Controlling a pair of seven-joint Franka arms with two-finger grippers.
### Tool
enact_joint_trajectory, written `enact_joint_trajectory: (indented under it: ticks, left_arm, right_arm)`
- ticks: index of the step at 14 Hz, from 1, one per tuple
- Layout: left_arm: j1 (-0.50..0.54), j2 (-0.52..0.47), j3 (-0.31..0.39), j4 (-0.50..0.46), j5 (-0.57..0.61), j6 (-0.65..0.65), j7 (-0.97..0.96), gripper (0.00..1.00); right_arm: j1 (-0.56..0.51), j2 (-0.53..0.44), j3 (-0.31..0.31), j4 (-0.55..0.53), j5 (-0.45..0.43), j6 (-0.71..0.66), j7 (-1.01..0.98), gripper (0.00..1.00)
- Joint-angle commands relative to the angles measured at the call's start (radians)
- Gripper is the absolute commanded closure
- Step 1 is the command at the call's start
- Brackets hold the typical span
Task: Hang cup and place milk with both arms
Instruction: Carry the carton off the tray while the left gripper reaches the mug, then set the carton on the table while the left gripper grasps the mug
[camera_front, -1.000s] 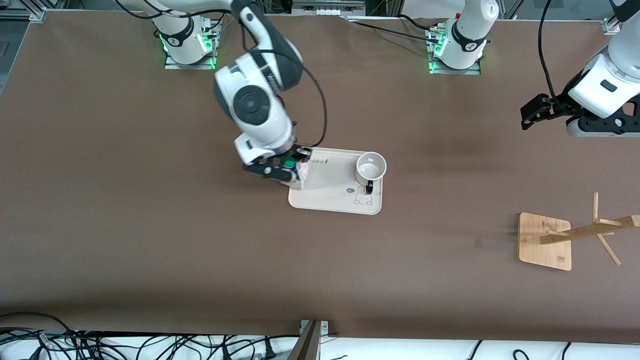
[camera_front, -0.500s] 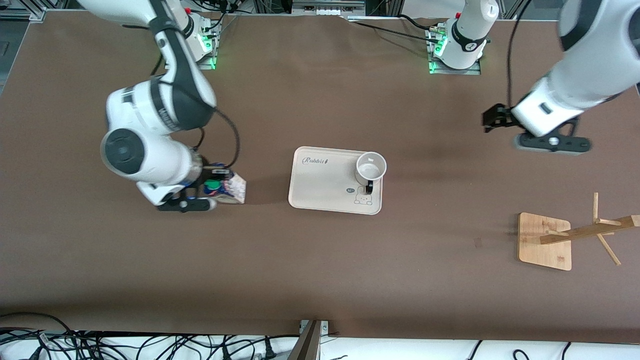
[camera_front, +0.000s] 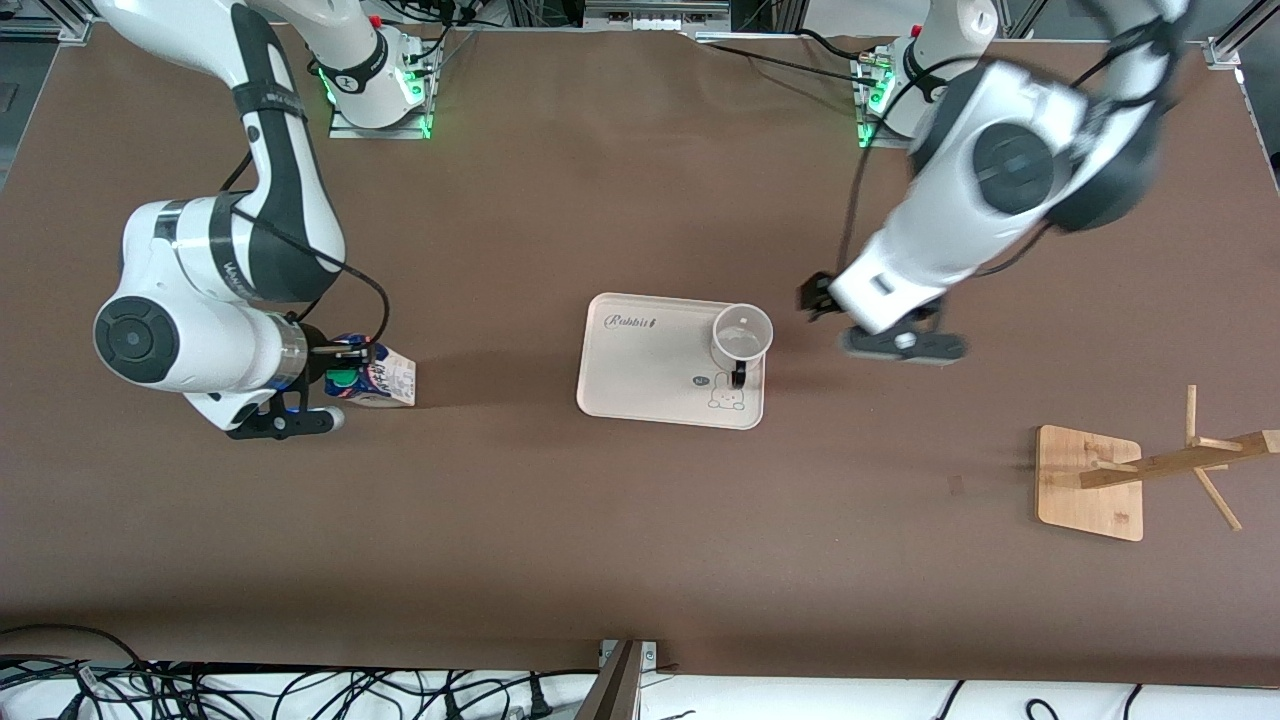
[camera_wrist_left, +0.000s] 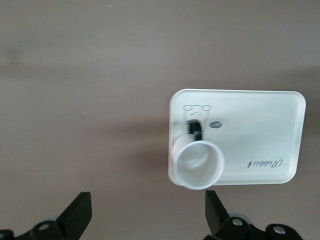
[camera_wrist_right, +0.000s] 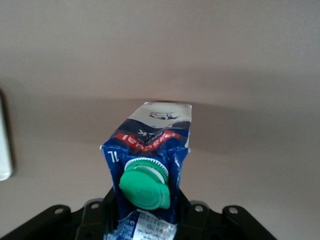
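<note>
The right gripper (camera_front: 335, 378) has its black fingers (camera_wrist_right: 112, 212) pinching the milk (camera_front: 372, 380), a small gable-top carton with a dark blue top, round green cap and white printed sides. The carton is low over the brown desk (camera_front: 560, 540) toward the right arm's end, well apart from the cream rectangular plastic tray (camera_front: 650, 385) printed with a bear.

The left gripper (camera_front: 815, 298) hangs above the desk just beside the tray, toward the left arm's end, its fingers (camera_wrist_left: 77, 215) spread wide with nothing between them. The cup (camera_front: 742, 337), a small white mug with a thin black loop handle, stands upright on the tray corner nearest those fingers. The light wooden peg rack (camera_front: 1095, 485) on its square base stands well apart from both grippers.
</note>
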Motion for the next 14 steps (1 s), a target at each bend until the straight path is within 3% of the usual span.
enact_joint_trajectory:
  ticks: [1,3,5,6,7,8,11,14]
  left_arm:
    - [-0.082,0.109,0.004,0.032,0.024,0.070,-0.063,0.00]
    - [-0.111,0.178,0.001,0.032,0.105,0.131,-0.070,0.00]
    - [-0.119,0.209,0.001,0.023,0.109,0.176,-0.087,0.00]
    - [-0.133,0.210,0.001,0.019,0.112,0.178,-0.139,0.00]
    - [-0.154,0.216,0.004,0.015,0.116,0.178,-0.182,0.00]
    - [-0.180,0.233,0.004,0.015,0.144,0.178,-0.231,0.00]
    - [-0.223,0.287,0.001,-0.006,0.340,0.228,-0.372,0.00]
    - [-0.249,0.305,0.001,-0.060,0.368,0.308,-0.457,0.00]
  right_arm:
    - [0.010,-0.073,-0.009,-0.149,0.012,0.102,-0.052,0.58]
    - [0.009,-0.088,-0.009,-0.209,0.012,0.152,-0.059,0.58]
    - [0.010,-0.093,-0.009,-0.236,0.014,0.171,-0.066,0.55]
    - [0.010,-0.093,-0.009,-0.235,0.014,0.171,-0.066,0.39]
    - [0.009,-0.094,-0.009,-0.230,0.016,0.168,-0.065,0.11]
    - [0.009,-0.097,-0.009,-0.224,0.016,0.162,-0.063,0.00]
    - [0.010,-0.131,-0.011,-0.212,0.026,0.165,-0.054,0.00]
    - [0.010,-0.172,-0.008,-0.191,0.023,0.157,-0.051,0.00]
